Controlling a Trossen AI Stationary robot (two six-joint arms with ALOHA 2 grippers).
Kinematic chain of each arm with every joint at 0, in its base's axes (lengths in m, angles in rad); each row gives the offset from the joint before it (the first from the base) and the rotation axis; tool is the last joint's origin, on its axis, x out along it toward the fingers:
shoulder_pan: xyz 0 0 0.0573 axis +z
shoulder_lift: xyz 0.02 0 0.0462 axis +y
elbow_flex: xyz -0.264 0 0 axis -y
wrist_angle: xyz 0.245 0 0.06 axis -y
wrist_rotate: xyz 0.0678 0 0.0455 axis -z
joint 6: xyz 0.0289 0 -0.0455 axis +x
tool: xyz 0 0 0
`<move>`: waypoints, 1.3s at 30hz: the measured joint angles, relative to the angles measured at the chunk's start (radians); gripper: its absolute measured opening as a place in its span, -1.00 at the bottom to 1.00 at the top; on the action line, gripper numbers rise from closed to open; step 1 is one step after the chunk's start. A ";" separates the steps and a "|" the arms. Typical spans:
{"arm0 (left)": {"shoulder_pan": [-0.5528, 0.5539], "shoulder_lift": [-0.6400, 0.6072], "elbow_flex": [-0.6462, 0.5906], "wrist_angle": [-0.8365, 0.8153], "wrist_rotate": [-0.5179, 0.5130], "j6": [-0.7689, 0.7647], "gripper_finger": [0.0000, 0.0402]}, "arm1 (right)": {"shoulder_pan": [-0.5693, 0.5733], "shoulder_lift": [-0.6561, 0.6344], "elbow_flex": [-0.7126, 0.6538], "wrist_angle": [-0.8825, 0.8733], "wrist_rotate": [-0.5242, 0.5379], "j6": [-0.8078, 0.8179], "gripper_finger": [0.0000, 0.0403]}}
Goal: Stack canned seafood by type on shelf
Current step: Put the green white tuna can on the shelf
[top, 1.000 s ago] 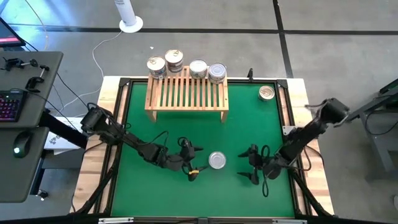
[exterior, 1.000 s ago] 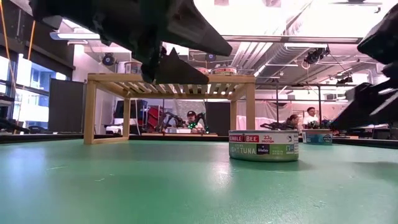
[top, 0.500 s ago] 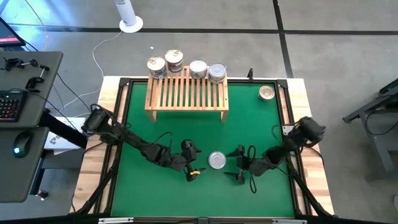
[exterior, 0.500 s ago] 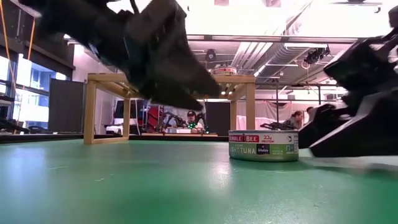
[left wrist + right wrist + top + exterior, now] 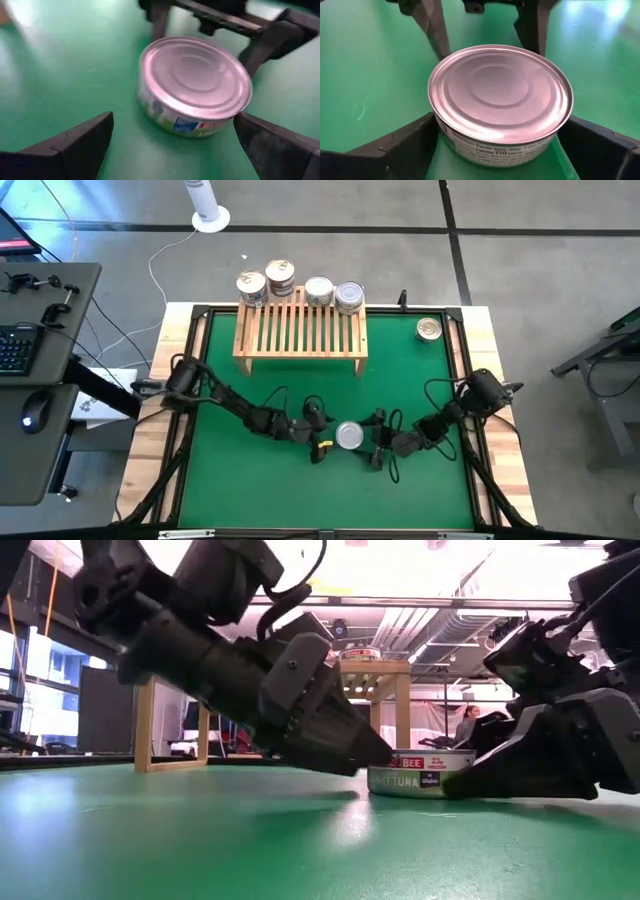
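Note:
One silver-lidded tin of canned seafood [image 5: 349,437] stands upright on the green mat [image 5: 240,480]. My left gripper [image 5: 322,435] is open just left of it, its fingertips [image 5: 102,125] short of the tin [image 5: 195,85]. From the right, my open right gripper [image 5: 372,440] has the tin [image 5: 500,95] between its fingers. Several more tins [image 5: 300,288] stand along the far edge of the wooden shelf [image 5: 300,330]. Another tin [image 5: 429,329] sits at the far right. My right gripper comes in low from the table's right, slanting slightly down, with one finger [image 5: 415,142] close against the tin's side wall [image 5: 445,137]. I cannot tell whether it touches. The tin stands flat on the mat.
The shelf stands at the far middle of the mat, its legs [image 5: 146,725] on the mat. Both arms lie low over the near half, meeting at the tin. A desk with a keyboard [image 5: 15,350] is off the table's left. People sit in the room beyond [image 5: 308,735].
Both grippers have sunk close to the mat and closed in on the tin, the left one going toward the table's right edge, the right one toward the left edge and tipping up closer to level. The tin has stayed in place. Both grippers have kept open.

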 joint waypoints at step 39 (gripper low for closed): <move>-0.086 -0.056 0.014 -0.210 -0.020 -0.023 0.98 | 0.027 -0.014 -0.003 -0.045 -0.066 0.139 0.44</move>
